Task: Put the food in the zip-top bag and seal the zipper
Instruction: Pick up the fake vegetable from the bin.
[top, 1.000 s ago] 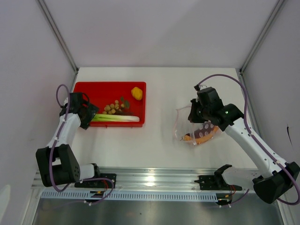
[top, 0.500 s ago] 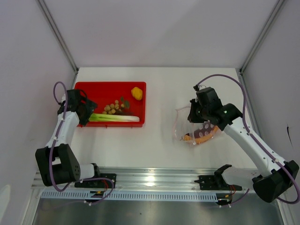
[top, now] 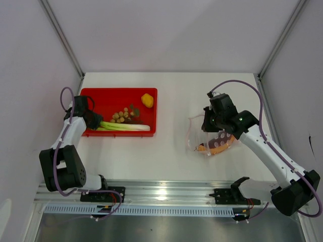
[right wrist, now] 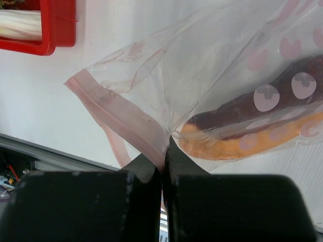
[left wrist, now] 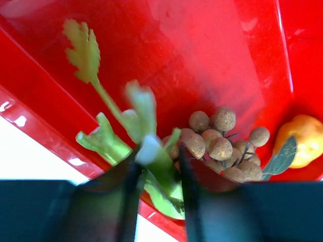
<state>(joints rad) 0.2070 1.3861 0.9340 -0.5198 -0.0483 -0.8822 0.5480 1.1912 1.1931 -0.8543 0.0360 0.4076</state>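
Observation:
In the red tray lie the long green-white stalks, a bunch of tan berries and a small yellow fruit. My left gripper is at the stalks' leafy left end. In the left wrist view its fingers press both sides of a green stalk, with the berries just beyond. The clear zip-top bag lies at the right with the purple sweet potato and the orange carrot piece inside. My right gripper is shut on the bag's mouth by the pink zipper.
The tray's near rim runs just under my left fingers. White side walls stand close to both arms. A metal rail crosses the table's near edge. A corner of the tray shows at the top left of the right wrist view.
My left gripper stayed near the stalks' green end and closed around them. The right gripper and the bag have not moved.

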